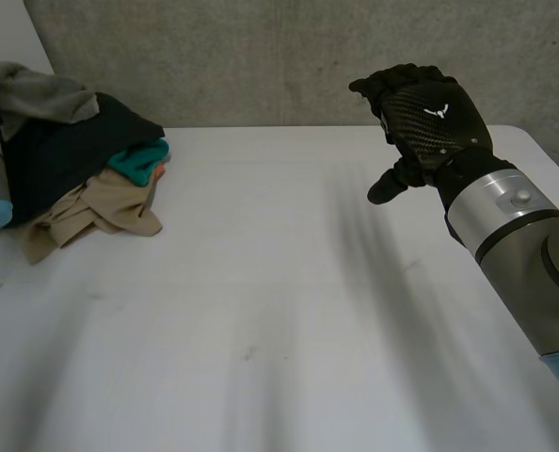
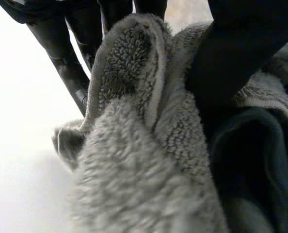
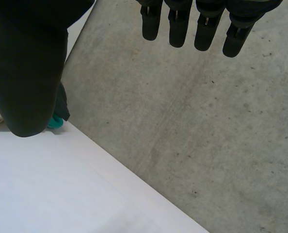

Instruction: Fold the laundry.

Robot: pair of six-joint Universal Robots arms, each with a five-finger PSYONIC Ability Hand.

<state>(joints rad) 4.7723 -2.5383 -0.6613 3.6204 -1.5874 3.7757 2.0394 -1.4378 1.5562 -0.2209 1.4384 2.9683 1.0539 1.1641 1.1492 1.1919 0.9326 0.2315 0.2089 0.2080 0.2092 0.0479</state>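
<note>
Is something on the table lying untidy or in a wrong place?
Only the laundry pile at the far left of the table: crumpled, nothing folded. The left robot hand pinches its grey towel.

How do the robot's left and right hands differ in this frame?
The left hand pinches the grey towel between fingers and thumb; the right hand holds nothing, its fingers relaxed. The left hand is at the laundry pile; the right hand hangs in the air, away from the pile. Both are black.

Grey towel (image 2: 134, 160) partly hides the left hand's (image 2: 231, 53) fingers (image 2: 66, 68); the laundry pile (image 1: 72, 160) is cropped.
</note>
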